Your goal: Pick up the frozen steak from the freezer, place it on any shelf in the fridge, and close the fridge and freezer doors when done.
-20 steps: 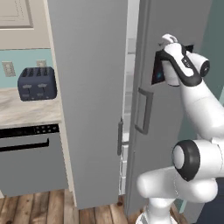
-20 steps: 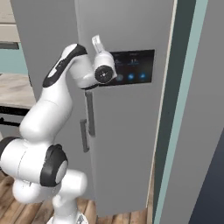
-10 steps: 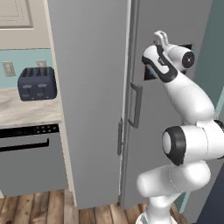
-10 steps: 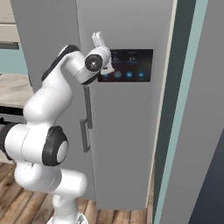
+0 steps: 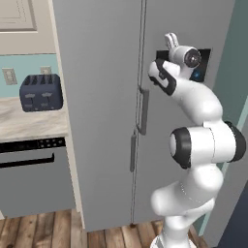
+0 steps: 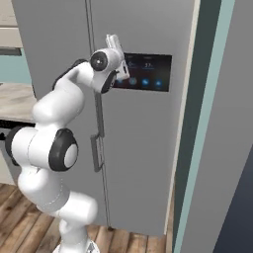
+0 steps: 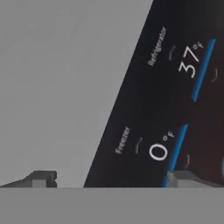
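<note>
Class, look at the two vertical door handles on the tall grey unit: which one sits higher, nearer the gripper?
The right-hand handle, on the door carrying the dark display panel; the left-hand handle hangs lower, farther below the open gripper.

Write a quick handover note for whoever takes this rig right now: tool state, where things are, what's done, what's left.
Tool: open, empty, held up close against the dark display panel on the right-hand door.
Both doors of the tall grey unit are shut; handles sit at the centre seam. The steak is not in sight.
Done: the door with the display panel, ajar earlier, has been pushed shut.
Left: nothing that shows.
</note>
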